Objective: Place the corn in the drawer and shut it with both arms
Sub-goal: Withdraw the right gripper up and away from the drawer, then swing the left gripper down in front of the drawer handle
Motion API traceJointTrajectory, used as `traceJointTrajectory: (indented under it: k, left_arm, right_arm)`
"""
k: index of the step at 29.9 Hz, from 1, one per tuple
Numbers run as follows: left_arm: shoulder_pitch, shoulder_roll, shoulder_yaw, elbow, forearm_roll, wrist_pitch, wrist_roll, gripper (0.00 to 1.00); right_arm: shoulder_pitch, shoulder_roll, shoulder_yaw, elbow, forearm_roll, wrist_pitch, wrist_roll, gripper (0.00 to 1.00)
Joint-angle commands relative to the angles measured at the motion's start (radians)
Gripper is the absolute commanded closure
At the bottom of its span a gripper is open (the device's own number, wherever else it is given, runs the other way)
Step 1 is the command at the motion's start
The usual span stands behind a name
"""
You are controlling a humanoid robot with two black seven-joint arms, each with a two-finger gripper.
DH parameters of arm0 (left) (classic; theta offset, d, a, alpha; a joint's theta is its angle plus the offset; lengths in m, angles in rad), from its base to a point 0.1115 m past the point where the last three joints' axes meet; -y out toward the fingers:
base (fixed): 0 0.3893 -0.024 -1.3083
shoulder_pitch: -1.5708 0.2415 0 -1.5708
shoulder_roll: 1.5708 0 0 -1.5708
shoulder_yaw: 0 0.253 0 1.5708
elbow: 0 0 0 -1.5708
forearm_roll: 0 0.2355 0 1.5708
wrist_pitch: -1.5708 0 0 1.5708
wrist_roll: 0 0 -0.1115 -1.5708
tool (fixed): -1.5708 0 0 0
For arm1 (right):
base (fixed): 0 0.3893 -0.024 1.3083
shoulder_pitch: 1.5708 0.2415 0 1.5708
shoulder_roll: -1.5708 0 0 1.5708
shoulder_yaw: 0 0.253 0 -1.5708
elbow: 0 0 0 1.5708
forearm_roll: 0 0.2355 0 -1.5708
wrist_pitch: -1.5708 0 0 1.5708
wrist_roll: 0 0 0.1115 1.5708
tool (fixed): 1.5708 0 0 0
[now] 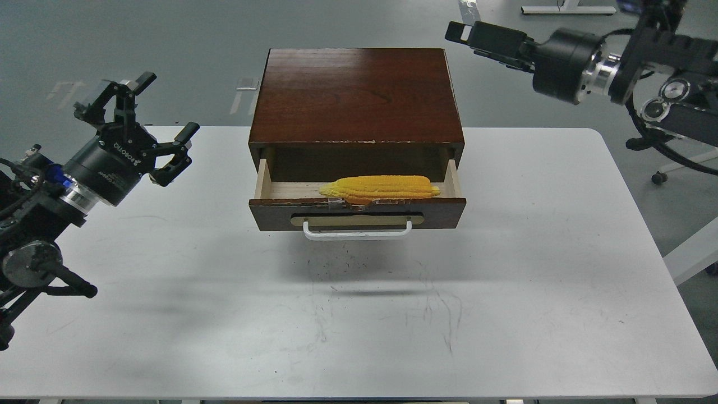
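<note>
One yellow plastic corn cob (380,188) lies lengthwise in the open dark brown wooden drawer (357,214), against its front wall, so only closing remains. Left end effector (153,129) hovers with fingers apart; right end effector (461,31) is raised beyond the cabinet, its finger state unclear, both clear of the white counter (359,314).

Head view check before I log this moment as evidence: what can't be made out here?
- Right hand: seen end-on and dark, so open or shut is unclear.
- Pale wood interior of the dark brown wooden drawer: its back is shadowed under the cabinet top.
- Yellow plastic corn cob: its lower side is hidden behind the drawer front.
- Both arms: cut off at the frame edges.
</note>
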Motion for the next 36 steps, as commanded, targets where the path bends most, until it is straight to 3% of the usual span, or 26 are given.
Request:
traceJointTrajectory:
  k: [1,10,15,25,28,33,34,36]
  left_arm:
    - [0.0,0.0,0.0,-0.001,0.021,0.0,0.0,0.01]
    - [0.003,-0.006,0.003,-0.001,0.023,0.0,0.0,0.01]
    - [0.002,-0.003,0.004,-0.001,0.024,0.0,0.0,0.01]
    - [-0.003,0.043,0.004,-0.001,0.127,0.013,0.0,0.01]
    - [-0.014,0.041,-0.005,-0.019,0.246,0.066,0.0,0.07]
    - [-0.063,0.073,-0.012,-0.119,0.268,0.053,0.0,0.22]
    - [-0.096,0.084,-0.009,-0.149,0.28,0.056,0.0,0.4]
    - [-0.127,0.087,-0.009,-0.176,0.317,0.061,0.0,0.56]
  right_arm:
    - [-0.264,-0.035,0.24,0.01,0.166,-0.001,0.0,0.05]
    - [-0.579,0.006,0.46,-0.045,0.413,0.01,0.0,0.02]
    - [-0.617,0.056,0.462,-0.094,0.545,0.034,0.0,0.01]
    - [-0.642,0.075,0.459,-0.1,0.545,0.054,0.0,0.01]
    - [-0.645,0.075,0.459,-0.1,0.545,0.056,0.0,0.01]
    - [-0.645,0.075,0.459,-0.1,0.544,0.057,0.0,0.01]
    - [-0.645,0.075,0.459,-0.1,0.544,0.057,0.0,0.01]
    - [-0.645,0.075,0.459,-0.1,0.544,0.057,0.0,0.01]
